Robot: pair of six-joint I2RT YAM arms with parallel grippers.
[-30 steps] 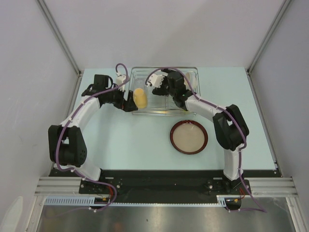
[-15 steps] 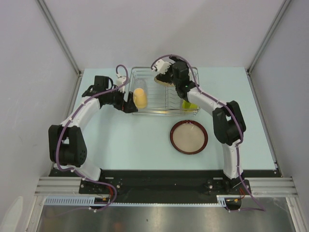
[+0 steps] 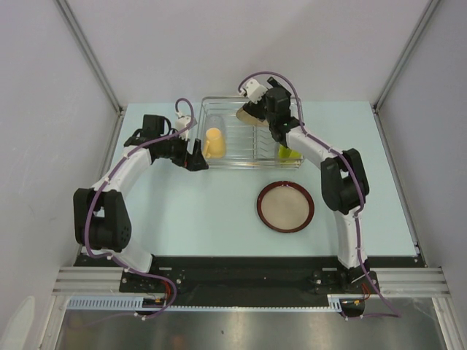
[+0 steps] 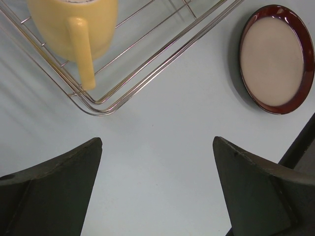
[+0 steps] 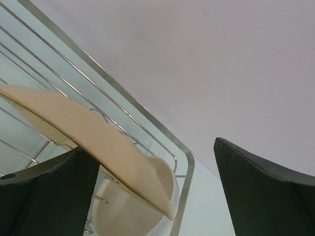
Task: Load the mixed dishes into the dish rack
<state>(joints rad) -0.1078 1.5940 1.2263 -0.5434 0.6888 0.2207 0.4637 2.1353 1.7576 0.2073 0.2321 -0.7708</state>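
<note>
Rack (image 3: 237,146): chrome wire, at the far middle of the worktop (image 3: 182,211). Mug (image 3: 213,141): yellow, in the rack's left end; the left wrist view shows its handle turned towards the near corner wires. Wooden plate (image 3: 252,115): tilted in the rack's far part; only the right wrist view shows its pale underside, leaning over a white bowl (image 5: 133,206) that the top view hides. Lime bowl (image 3: 287,153): right end of the rack, partly behind the right arm, seen from the top only. Brown-rimmed plate (image 3: 285,206): flat on the worktop, apart from the rack. Left fingers (image 4: 54,187): spread wide, empty, over bare worktop just outside the rack's corner. Right fingers (image 5: 256,191): spread wide, empty, beside the wooden plate.
</note>
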